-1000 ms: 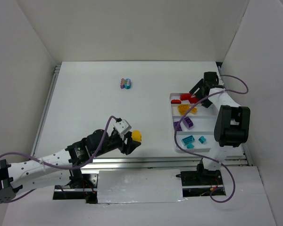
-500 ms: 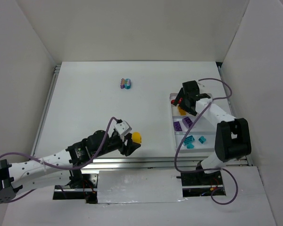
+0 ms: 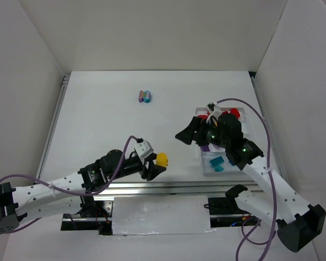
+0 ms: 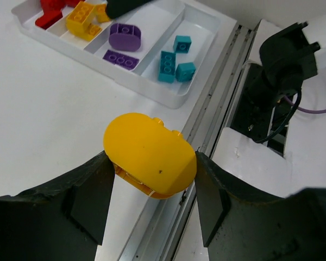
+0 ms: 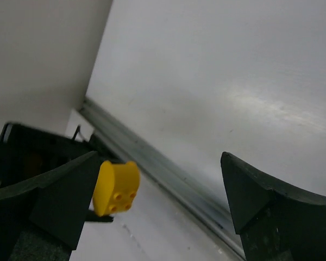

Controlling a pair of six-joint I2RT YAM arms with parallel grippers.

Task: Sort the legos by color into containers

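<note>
My left gripper (image 3: 158, 165) is shut on a rounded yellow lego (image 3: 162, 159) and holds it above the table's near edge. The left wrist view shows that lego (image 4: 149, 155) pinched between both fingers (image 4: 92, 190). My right gripper (image 3: 183, 134) is open and empty, reaching left from over the white tray of containers (image 3: 204, 161) toward that lego (image 5: 117, 187). The tray's wall (image 4: 168, 100) encloses red (image 4: 49, 13), yellow (image 4: 84, 16), purple (image 4: 125, 37) and teal legos (image 4: 171, 57), one colour per compartment. A multicoloured cluster of legos (image 3: 145, 97) sits on the far part of the table.
The right arm covers most of the tray from above; teal bricks (image 3: 216, 162) and a red one (image 3: 234, 113) show beside it. A metal rail (image 3: 152, 187) runs along the table's near edge. White walls close in the table on three sides.
The right arm has swung from the tray's far end down and left across the tray, its jaws opening wider. The left gripper has shifted slightly right with the yellow lego.
</note>
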